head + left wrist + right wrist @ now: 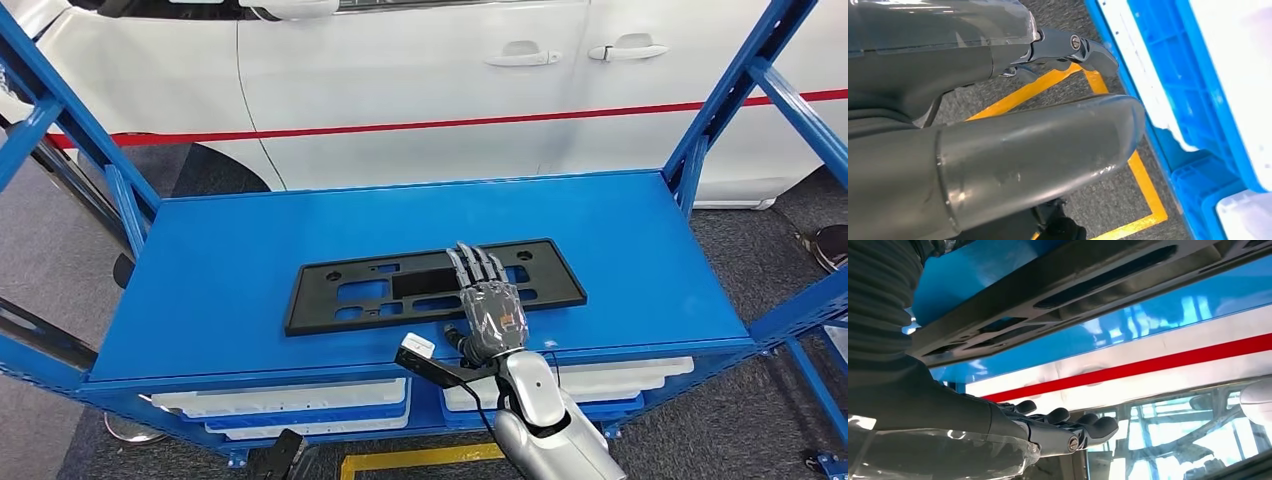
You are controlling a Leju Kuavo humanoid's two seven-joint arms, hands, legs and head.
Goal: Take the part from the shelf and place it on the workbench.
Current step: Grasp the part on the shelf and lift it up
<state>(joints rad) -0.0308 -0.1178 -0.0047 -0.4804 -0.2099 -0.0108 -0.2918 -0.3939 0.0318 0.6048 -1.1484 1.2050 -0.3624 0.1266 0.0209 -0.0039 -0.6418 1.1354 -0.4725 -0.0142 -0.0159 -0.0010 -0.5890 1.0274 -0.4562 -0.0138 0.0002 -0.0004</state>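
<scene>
Fingers of the right hand (492,312) stretch flat, holding nothing, over the flat black slotted plastic part (380,288) on the blue metal shelf (230,250); left hand's (1068,47) grip cannot be told.

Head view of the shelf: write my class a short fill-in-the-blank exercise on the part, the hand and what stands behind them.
1. The black part lies flat on the ____ top of the shelf.
2. The right hand reaches over the part with its fingers stretched ____.
3. Behind the shelf stands a white car with a ____ stripe along its side.

Missing words: blue; straight; red
</scene>
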